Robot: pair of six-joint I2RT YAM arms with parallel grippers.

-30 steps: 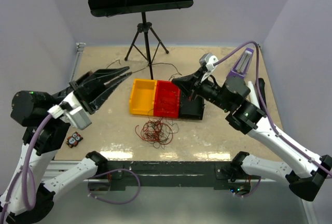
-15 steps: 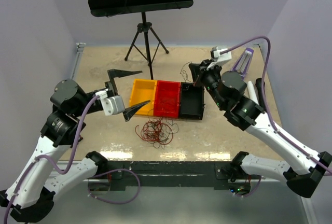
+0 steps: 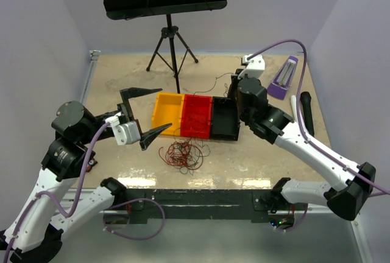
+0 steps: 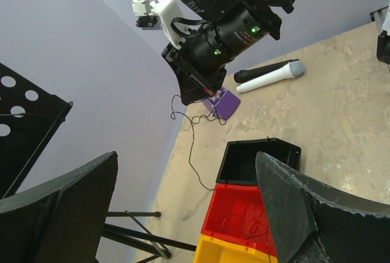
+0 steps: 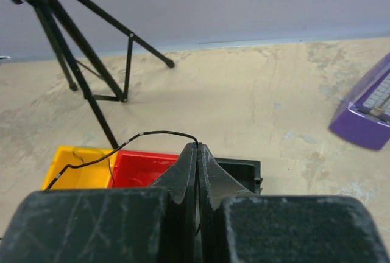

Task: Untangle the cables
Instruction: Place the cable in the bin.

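The desk (image 3: pixel 268 153) carries a row of yellow, red and black bins (image 3: pixel 196 117). The left hand (image 3: pixel 166 108) hovers by the yellow bin, fingers wide apart. The right hand (image 5: pixel 197 158), above the black bin, is pinched together on a thin black wire (image 5: pixel 152 133). The cables (image 3: pixel 183 153) lie clumped on the desk just in front of the bins.

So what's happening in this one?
Two robot arms are sorting out thin wires. The right hand is shut on a single black wire, holding it up above the black bin. The left hand is wide open and empty, hovering by the yellow bin. A tangled clump of red and black wires lies on the table in front of the bins.
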